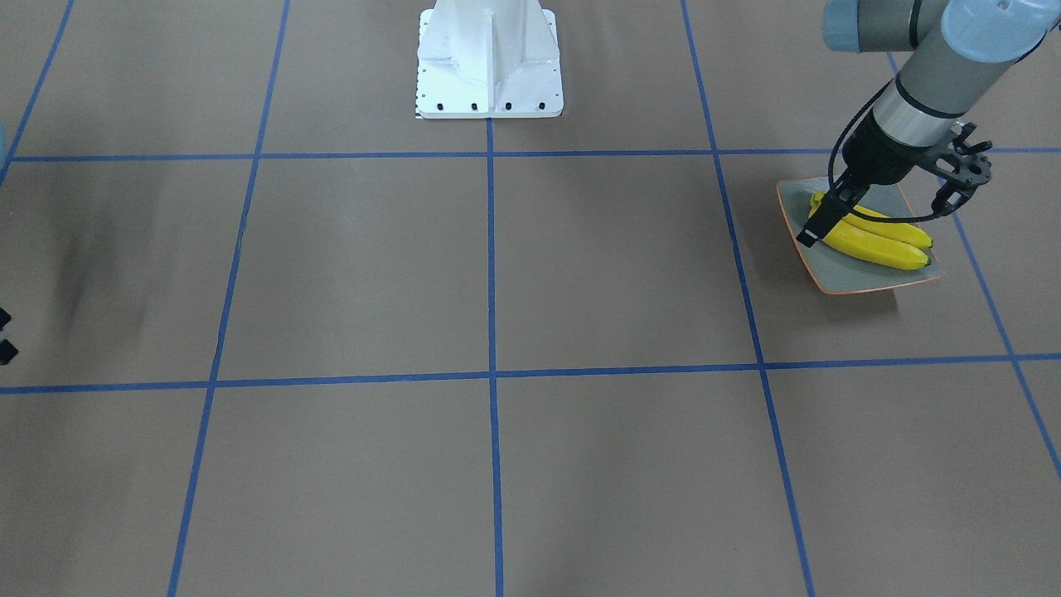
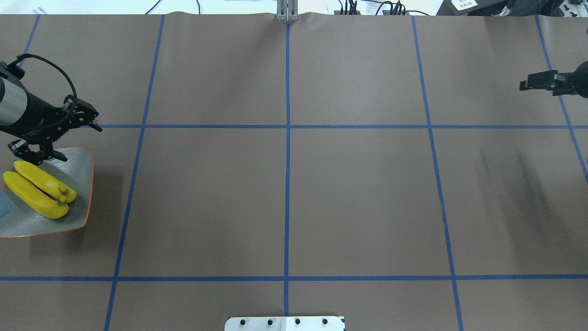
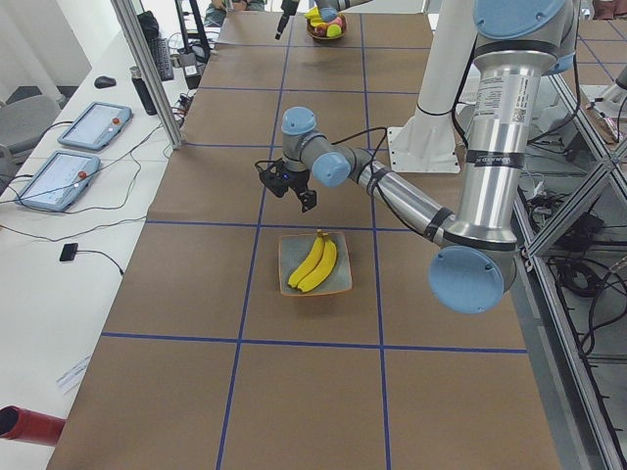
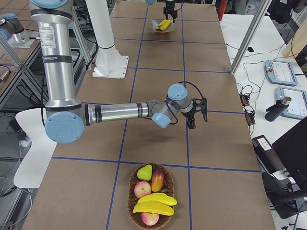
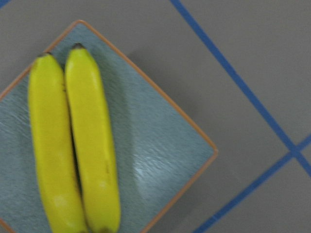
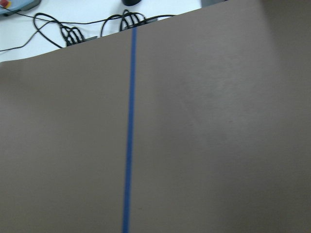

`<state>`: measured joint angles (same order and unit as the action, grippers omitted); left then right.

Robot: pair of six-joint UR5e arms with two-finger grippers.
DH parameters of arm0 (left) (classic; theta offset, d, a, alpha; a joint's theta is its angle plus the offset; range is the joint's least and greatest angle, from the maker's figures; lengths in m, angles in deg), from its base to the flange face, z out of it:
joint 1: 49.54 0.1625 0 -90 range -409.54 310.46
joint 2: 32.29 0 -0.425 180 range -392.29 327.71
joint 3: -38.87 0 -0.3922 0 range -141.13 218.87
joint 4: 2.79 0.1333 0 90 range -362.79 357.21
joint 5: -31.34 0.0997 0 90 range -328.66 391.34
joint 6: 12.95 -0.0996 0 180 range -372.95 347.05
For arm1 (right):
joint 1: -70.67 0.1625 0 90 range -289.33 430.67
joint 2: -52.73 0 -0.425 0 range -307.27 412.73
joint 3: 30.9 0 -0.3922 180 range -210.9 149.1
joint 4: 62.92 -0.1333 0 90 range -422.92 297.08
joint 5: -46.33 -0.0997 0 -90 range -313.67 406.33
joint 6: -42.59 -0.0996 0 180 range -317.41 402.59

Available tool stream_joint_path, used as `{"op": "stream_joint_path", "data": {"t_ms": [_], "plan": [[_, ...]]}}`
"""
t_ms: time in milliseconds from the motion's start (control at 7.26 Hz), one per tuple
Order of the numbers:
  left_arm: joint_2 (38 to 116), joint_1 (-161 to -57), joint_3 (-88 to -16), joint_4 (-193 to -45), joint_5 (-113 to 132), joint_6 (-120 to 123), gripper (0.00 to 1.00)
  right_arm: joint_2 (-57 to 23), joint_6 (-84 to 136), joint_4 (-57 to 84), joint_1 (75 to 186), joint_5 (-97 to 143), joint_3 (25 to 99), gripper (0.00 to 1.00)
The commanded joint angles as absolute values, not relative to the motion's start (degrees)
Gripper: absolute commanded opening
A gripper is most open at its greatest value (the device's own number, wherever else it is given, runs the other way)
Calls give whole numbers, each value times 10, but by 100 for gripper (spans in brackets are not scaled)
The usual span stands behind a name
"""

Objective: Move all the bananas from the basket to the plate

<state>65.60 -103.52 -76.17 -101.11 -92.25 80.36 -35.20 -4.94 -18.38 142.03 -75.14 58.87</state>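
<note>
Nearest the overhead camera, the robot's white base plate [image 2: 285, 323] was seen at the bottom edge. At the far left, the plate [image 2: 80, 211] was set flat on the brown paper. Two bananas [image 2: 39, 188] were laid on it side by side and touching, diagonally across the middle, which was judged to leave room for the rest. Just above them the left gripper [image 2: 81, 143] was held with its jaws spread wide and nothing between them.

In the right side view, the right gripper [image 4: 197, 122] was poised mid-frame, parted and empty. Two more bananas [image 4: 153, 203] lay in the wicker basket [image 4: 129, 191] at the bottom, so about half the task was judged done.
</note>
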Motion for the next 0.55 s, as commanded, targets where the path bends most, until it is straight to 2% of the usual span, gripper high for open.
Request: {"op": "stream_joint_path", "data": {"t_ms": [0, 413], "plan": [[702, -1034, -753, -1010, -927, 780, 100, -411, 90, -153, 1515, -771, 571, 100], [735, -1030, -725, -1024, -922, 780, 100, -415, 246, -148, 1655, -877, 450, 100]]}}
